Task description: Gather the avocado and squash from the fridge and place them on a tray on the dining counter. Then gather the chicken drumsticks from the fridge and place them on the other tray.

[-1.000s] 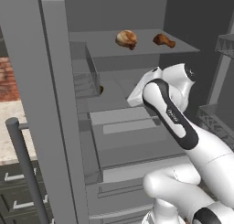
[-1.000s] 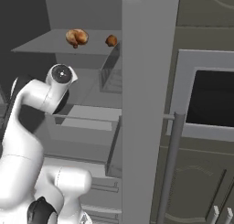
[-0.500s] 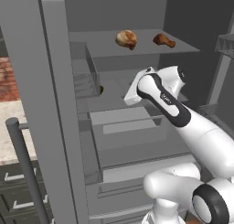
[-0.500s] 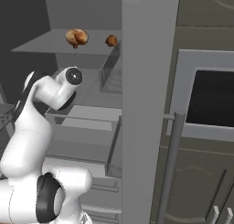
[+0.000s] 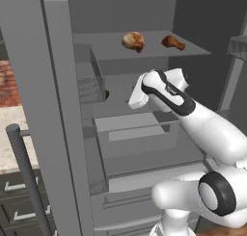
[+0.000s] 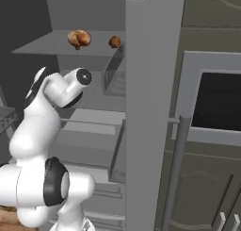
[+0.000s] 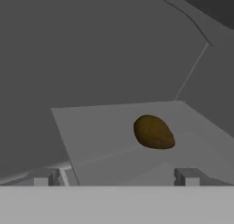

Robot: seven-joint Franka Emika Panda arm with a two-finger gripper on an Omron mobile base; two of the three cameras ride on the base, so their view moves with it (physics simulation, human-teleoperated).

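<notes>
The avocado [image 7: 153,132], a dark olive-brown ball, lies on the grey middle fridge shelf [image 7: 100,127], just ahead and right of my gripper [image 7: 116,177]. The gripper is open, with nothing between its fingertips [image 7: 45,176]. In the left base view my arm reaches into the fridge under the top shelf, and a sliver of the avocado [image 5: 106,94] shows left of the hand. Two chicken drumsticks [image 5: 133,40] [image 5: 172,42] rest on the top shelf, also visible as brown lumps [image 6: 79,38] [image 6: 114,41] from the right. The squash, both trays and the dining counter are out of view.
The open fridge door [image 5: 62,110] with its bar handle [image 5: 24,182] stands close on the left. Grey drawers [image 5: 140,143] sit below the middle shelf. A wall oven [image 6: 216,103] is to the fridge's right, past the other door's edge [image 6: 150,107].
The arm has stretched forward and to the left, carrying the hand deeper onto the middle shelf. The gripper has stayed open. The drumsticks have not moved.
</notes>
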